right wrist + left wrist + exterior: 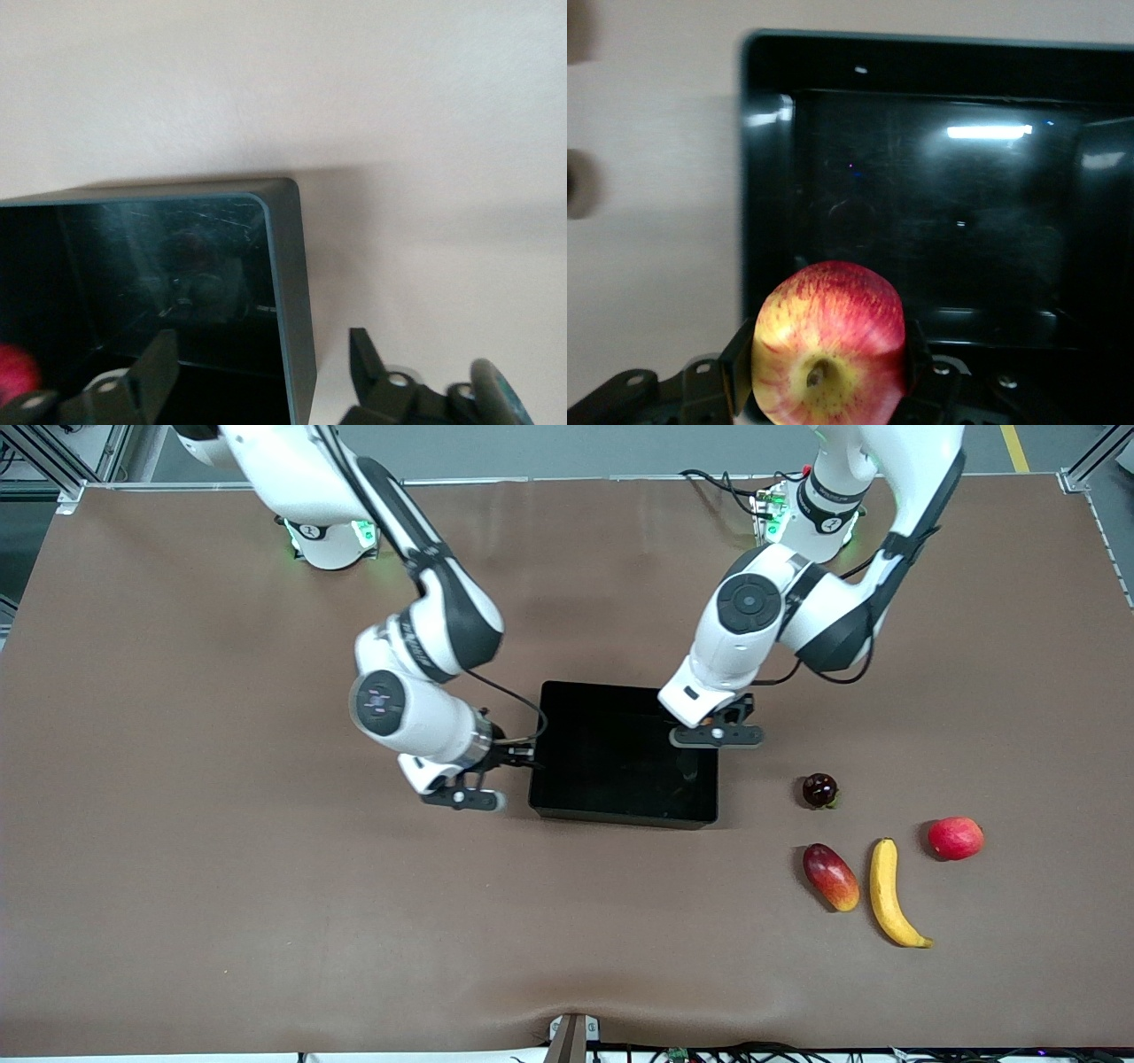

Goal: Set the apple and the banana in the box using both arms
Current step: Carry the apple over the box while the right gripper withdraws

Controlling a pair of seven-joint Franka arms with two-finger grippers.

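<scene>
My left gripper (706,731) is over the black box (620,813), at the wall toward the left arm's end. It is shut on the apple (830,341), red with yellow streaks, stem dimple toward the wrist camera. In the front view the hand hides the apple. The left wrist view shows the box's glossy inside (921,221) with nothing in it. My right gripper (523,759) is open high at the box's other end. Its fingers (159,354) are above either side of the box wall (288,266). The banana (886,890) lies on the table, nearer the front camera than the box.
A red-and-yellow mango-like fruit (831,877) lies beside the banana. A plain red fruit (956,838) and a small dark maroon fruit (819,789) lie a little farther from the front camera. All sit toward the left arm's end of the brown table (266,886).
</scene>
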